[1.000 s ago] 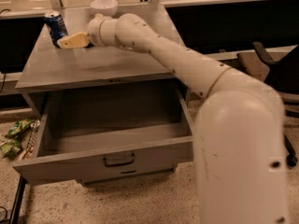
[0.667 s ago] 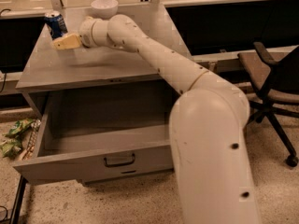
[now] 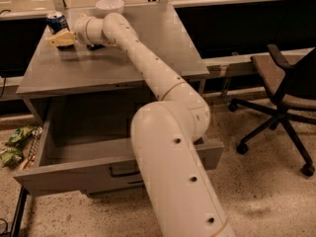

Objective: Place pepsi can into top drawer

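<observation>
The pepsi can, dark blue with a silver top, stands upright at the far left corner of the grey cabinet top. My gripper is low over the cabinet top, just in front of the can and slightly to its right, very close to it. The top drawer is pulled wide open below the cabinet top. Its inside looks empty, and its dark curved handle shows on the front panel. My arm crosses the drawer's right half and hides it.
A white bowl sits at the back of the cabinet top, right of the can. Green packets lie on the floor to the left of the drawer. A black office chair stands to the right.
My gripper has moved left across the cabinet top, closer to the can. The arm's base segment has shifted left in the foreground. The can and the drawer have not moved.
</observation>
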Robot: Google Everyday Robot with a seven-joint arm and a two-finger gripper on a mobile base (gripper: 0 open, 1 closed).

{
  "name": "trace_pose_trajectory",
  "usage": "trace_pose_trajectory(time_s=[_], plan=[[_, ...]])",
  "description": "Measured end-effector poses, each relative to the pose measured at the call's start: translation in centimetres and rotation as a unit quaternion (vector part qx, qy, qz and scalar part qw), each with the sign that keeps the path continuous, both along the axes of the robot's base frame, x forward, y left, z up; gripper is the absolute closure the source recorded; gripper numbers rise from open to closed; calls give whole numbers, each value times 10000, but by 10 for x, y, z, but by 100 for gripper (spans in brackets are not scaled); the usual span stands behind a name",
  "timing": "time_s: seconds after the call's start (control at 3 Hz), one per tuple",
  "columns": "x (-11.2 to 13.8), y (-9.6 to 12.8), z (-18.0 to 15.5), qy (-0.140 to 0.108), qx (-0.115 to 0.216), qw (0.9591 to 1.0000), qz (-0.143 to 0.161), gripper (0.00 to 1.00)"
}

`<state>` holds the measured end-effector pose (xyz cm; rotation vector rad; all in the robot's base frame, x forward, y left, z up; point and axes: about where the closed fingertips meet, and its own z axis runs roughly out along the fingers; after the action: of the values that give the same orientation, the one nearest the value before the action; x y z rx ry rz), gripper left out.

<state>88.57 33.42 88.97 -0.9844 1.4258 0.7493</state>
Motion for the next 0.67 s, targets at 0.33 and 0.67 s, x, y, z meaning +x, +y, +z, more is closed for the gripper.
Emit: trace_pose_trajectory(time_s=[0.33,0.67], plan=[[22,10,26,-209,245,9993,-172,33],[23,16,33,-266,297,9992,-103,56]])
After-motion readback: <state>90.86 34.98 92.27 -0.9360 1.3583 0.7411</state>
